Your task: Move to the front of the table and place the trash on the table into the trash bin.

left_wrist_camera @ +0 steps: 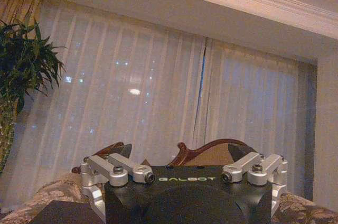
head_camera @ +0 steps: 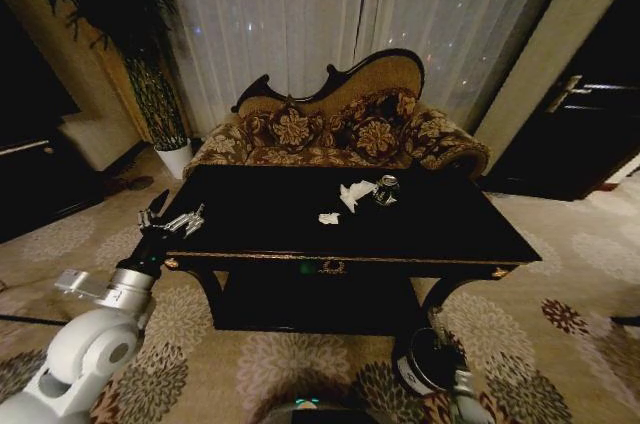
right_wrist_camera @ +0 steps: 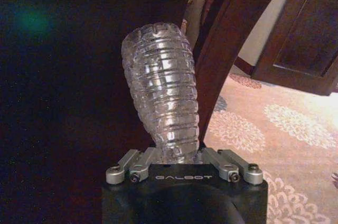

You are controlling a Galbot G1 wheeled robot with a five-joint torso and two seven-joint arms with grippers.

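Right wrist view: my right fingers [right_wrist_camera: 182, 163] clamp the ribbed clear plastic bottle [right_wrist_camera: 161, 86], long axis pointing straight out, low beside the glossy black worktop's [head_camera: 280, 219] leg, above the dark cylindrical trash bin [head_camera: 428, 362]; my left fingers [head_camera: 172, 218] spread wide at the worktop's left edge.

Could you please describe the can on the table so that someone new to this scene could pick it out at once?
Start at the wide black table in front of the floral sofa. Near its middle lies a small cluster of litter. The can is the short shiny item at the cluster's right, touching the larger crumpled white paper; unlike the paper scraps, it is metallic and round.
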